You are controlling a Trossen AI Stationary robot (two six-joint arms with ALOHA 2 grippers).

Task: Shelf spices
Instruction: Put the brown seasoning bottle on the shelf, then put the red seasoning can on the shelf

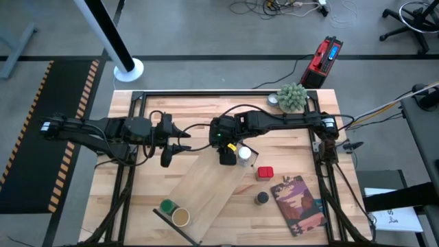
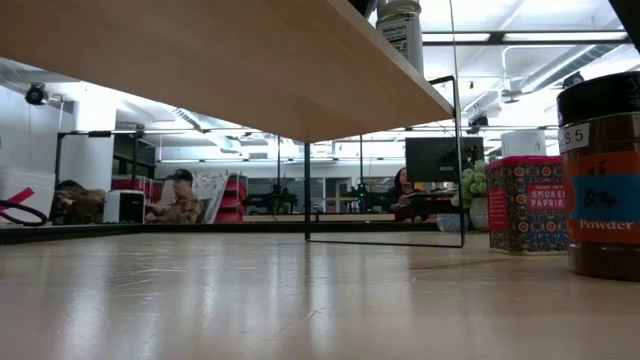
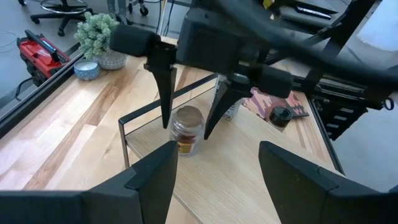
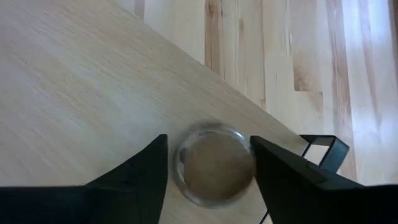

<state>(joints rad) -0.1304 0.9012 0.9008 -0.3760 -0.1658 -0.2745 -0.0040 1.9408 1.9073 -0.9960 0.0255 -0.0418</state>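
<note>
- The shelf [image 1: 209, 186] lies at a slant across the middle of the table [image 1: 144, 199], one short end with its black rail [image 3: 134, 118] near the table centre, the other near the front edge.
- On that front end stand the green-topped jar [image 1: 167, 206] and the tan-topped jar [image 1: 180, 217], touching; the long middle of the board is bare.
- The right gripper [image 1: 227, 155] hangs over the shelf's upper end, its fingers spread either side of a clear glass jar [image 3: 186, 129] that stands on the board just inside the rail. In the right wrist view the jar [image 4: 213, 163] sits between the two fingers [image 4: 140, 171] with narrow gaps; whether they touch the glass cannot be told.
- The white-topped jar [image 1: 245, 154] is just beside that gripper, partly hidden by it.
- The red squarish jar [image 1: 265, 173] and the black-topped jar [image 1: 262, 198] stand on the table off the shelf, near the book [image 1: 298, 203].
- The left gripper [image 1: 170, 144] waits beside the shelf's upper end, its fingers wide apart and holding nothing.
- In the low view the shelf [image 2: 200, 60] fills the upper part, and the black-topped jar [image 2: 603, 180] is cut off at the edge.
</note>
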